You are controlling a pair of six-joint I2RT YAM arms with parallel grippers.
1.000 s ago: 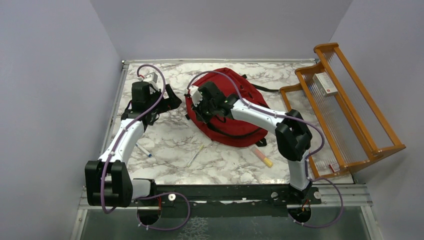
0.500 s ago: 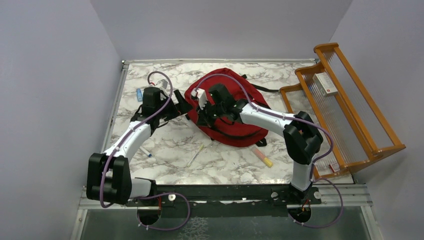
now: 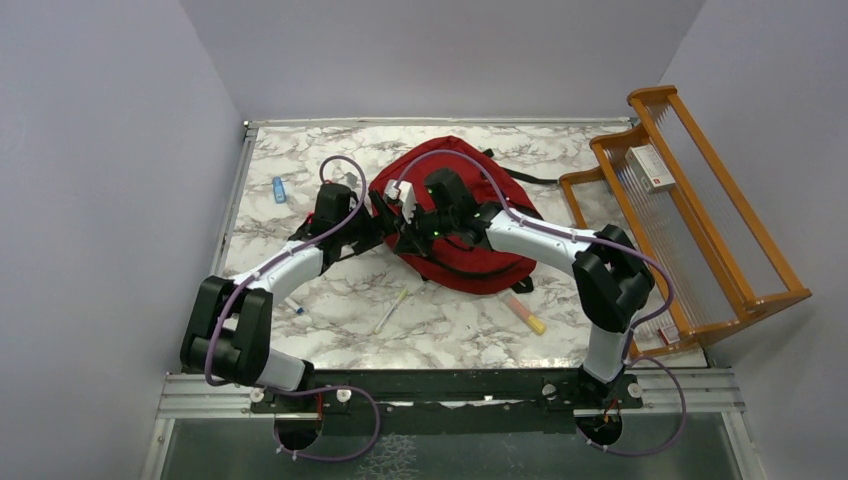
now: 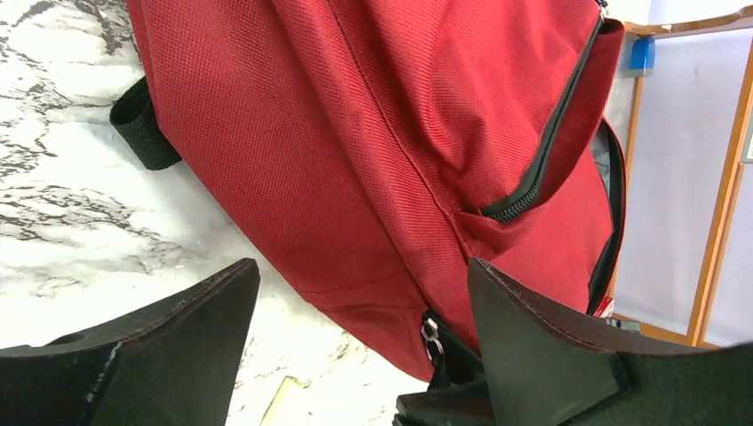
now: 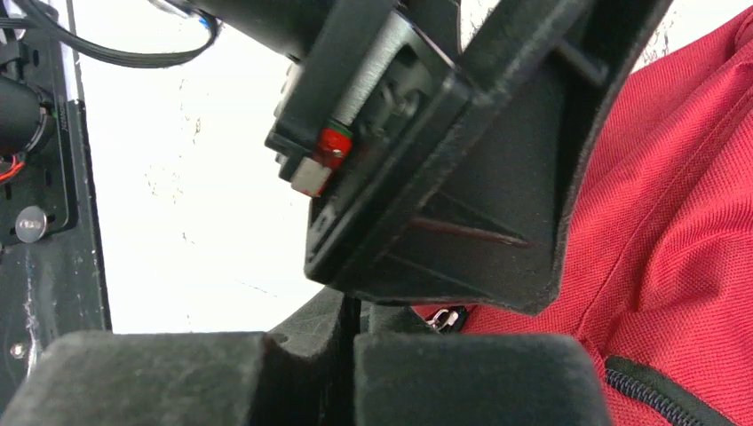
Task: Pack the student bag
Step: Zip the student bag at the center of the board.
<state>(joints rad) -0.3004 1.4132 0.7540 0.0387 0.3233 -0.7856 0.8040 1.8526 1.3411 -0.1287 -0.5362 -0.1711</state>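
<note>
1. Top view: the student bag, rounded red fabric, lies mid-table on the veined marble table; a slatted wooden rack holds a white box.
2. Left wrist: coarse woven red cloth with a black zipper; the left gripper is spread wide at the bag's corner, grasping nothing.
3. Right wrist: the right gripper is clenched beside a metal zipper pull; whether it pinches anything cannot be told.

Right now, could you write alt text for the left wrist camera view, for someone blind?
A red backpack with a black zipper fills the view, lying on a marble table. Two black fingers stand spread apart at the bottom, near its corner.
</note>
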